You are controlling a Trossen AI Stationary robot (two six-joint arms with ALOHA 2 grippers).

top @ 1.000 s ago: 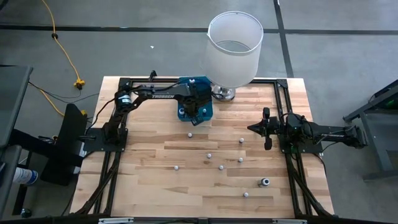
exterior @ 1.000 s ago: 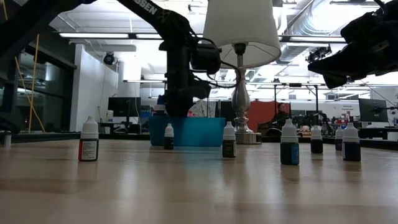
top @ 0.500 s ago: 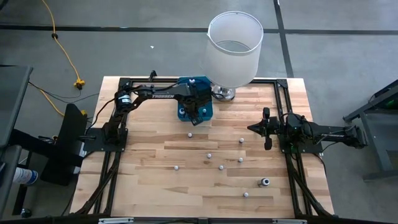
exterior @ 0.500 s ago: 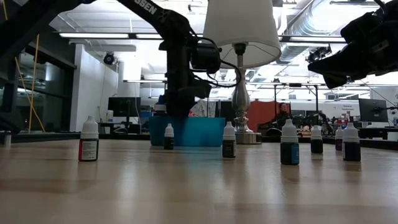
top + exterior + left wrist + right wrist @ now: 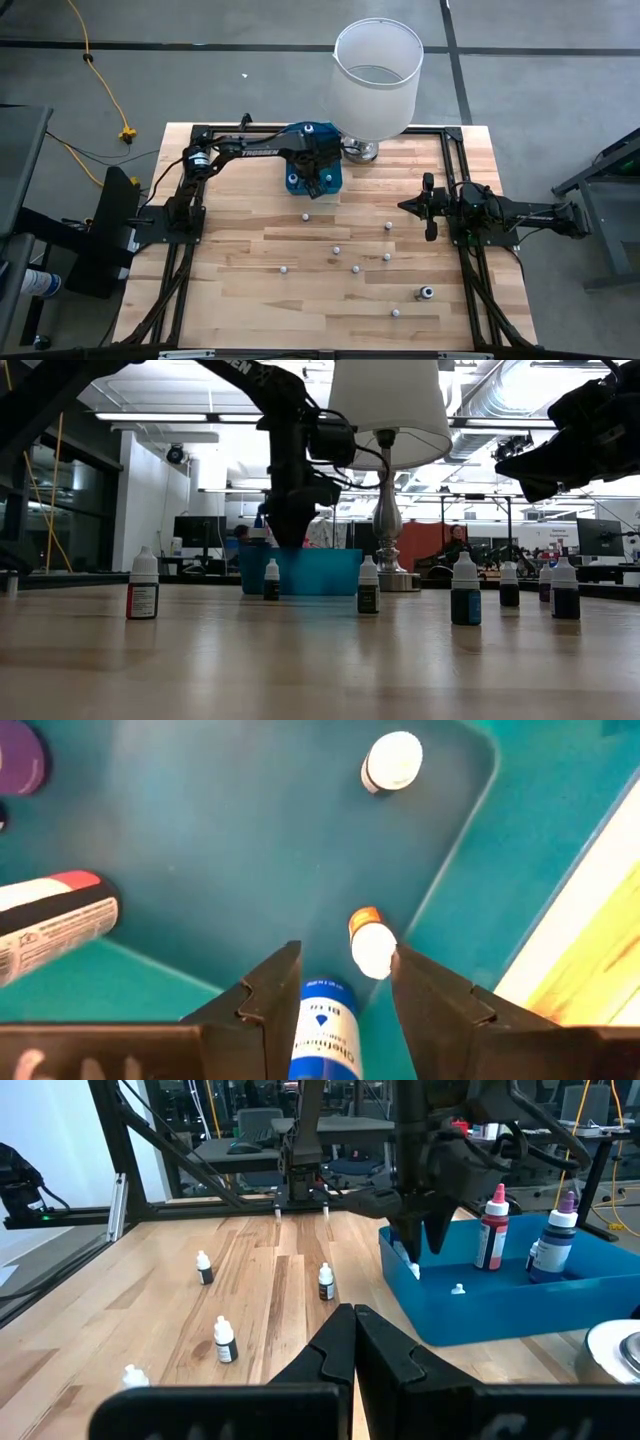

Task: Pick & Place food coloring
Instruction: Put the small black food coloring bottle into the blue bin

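blue bin (image 5: 329, 180) with bottles (image 5: 392, 762) inside, left hand (image 5: 340, 982) parted above them, right hand (image 5: 354, 1342) closed, idle

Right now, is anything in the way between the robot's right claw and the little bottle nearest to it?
Nothing visible blocks it. The right gripper hangs shut above the table, and the nearest food coloring bottle stands on bare wood just beside it. The left gripper is far off, over the blue bin.

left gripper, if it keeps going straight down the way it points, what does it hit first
Probably the blue-labelled bottle standing between the left gripper's open fingers, then the floor of the teal bin; depth is unclear.
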